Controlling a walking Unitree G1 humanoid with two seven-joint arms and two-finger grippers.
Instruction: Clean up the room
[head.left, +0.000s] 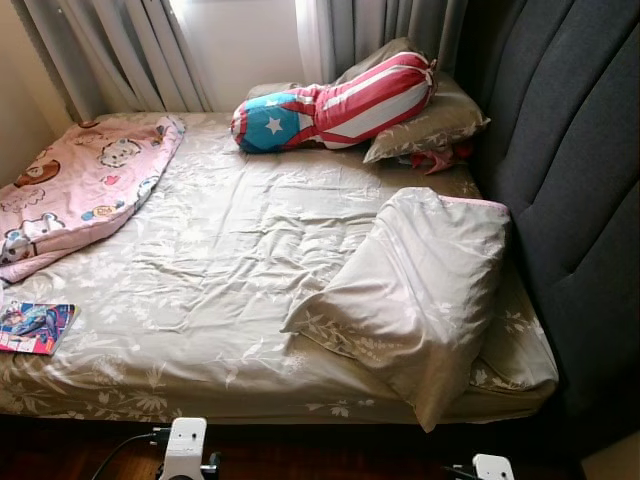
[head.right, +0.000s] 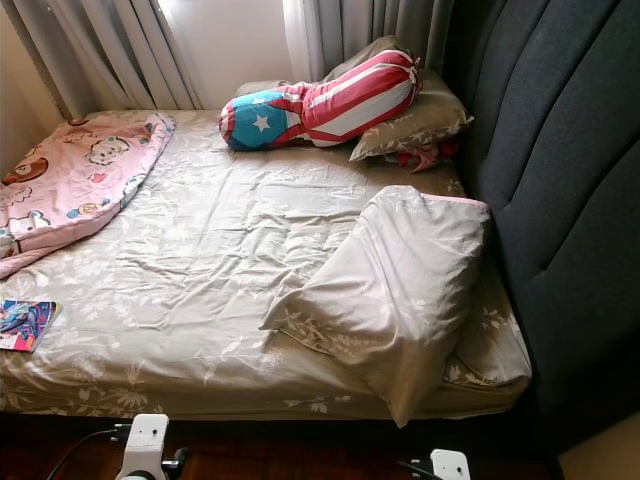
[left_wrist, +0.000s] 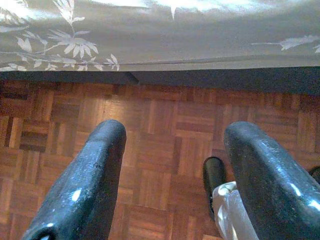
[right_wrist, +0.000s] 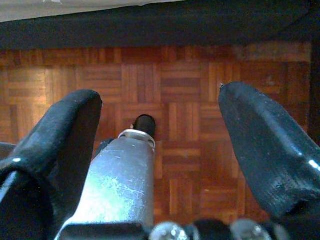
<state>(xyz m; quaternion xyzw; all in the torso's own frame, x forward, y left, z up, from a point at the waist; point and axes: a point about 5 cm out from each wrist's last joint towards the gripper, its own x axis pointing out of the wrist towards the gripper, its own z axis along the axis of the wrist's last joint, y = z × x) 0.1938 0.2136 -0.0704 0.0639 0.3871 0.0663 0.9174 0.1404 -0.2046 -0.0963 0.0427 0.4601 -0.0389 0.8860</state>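
Grey curtains (head.left: 120, 50) hang at the head of the scene, framing a bright window (head.left: 240, 40). Along the right side stands a dark padded headboard (head.left: 580, 170) — tall, with curved vertical channels. Below the mattress edge lies a parquet floor (left_wrist: 165, 130) — reddish-brown wood blocks in a basket-weave pattern.

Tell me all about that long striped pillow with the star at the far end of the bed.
The bolster pillow is a long sausage-shaped cushion in shiny fabric, with red and white stripes along most of its length and a blue end bearing a white star. It looks plump and slightly bent. It lies across the far end of the bed, near the curtains, with its striped end propped up on a grey floral pillow and its blue end down on the sheet.
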